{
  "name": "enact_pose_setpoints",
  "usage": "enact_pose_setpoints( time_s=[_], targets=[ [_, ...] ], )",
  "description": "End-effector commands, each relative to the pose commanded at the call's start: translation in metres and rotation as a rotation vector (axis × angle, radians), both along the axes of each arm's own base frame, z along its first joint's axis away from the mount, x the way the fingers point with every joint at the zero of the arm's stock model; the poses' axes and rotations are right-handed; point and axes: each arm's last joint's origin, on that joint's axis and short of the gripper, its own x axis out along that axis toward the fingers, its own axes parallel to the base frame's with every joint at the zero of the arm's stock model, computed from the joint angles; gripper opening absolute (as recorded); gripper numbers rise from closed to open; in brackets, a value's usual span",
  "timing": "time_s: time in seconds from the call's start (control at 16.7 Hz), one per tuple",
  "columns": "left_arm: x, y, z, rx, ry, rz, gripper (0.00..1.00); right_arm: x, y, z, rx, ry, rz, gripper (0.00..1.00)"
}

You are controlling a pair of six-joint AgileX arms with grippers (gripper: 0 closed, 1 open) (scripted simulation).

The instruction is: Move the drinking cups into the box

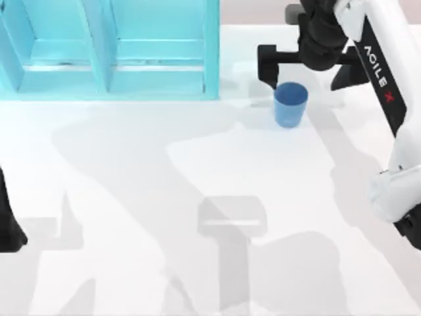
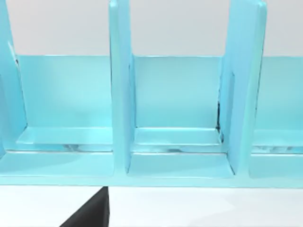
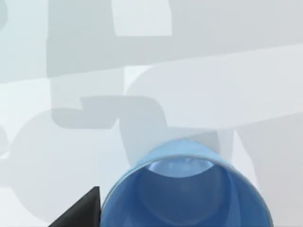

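One drinking cup, bright blue (image 1: 290, 104), stands upright on the white table at the back right. My right gripper (image 1: 307, 71) hangs just behind it, open, with its dark fingers (image 1: 266, 62) spread wide on either side. The right wrist view looks down into the blue cup (image 3: 184, 198) from close by, with one fingertip (image 3: 80, 213) beside it and apart from it. The box (image 1: 212, 46) is a light blue case with upright dividers at the back left, also seen in the left wrist view as the box (image 2: 120, 94). My left arm (image 1: 6, 224) is parked at the left edge.
The white table (image 1: 131, 217) stretches wide in front of the box and cup, crossed by arm shadows. The right arm's white link (image 1: 395, 131) runs down the right edge.
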Motion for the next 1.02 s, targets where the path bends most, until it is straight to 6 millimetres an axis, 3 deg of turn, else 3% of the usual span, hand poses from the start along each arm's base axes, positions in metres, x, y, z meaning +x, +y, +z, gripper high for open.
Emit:
enact_pose_setpoints(
  time_s=[0.18,0.96,1.02],
  targets=[
    [0.0000,0.0000,0.0000,0.000,0.000,0.000,1.00,0.0000,0.0000,0.0000,0.000,0.000,0.000,1.00],
    [0.0000,0.0000,0.0000,0.000,0.000,0.000,1.00,0.0000,0.0000,0.0000,0.000,0.000,0.000,0.02],
    [0.0000,0.0000,0.0000,0.000,0.000,0.000,1.00,0.0000,0.0000,0.0000,0.000,0.000,0.000,0.00]
  ],
)
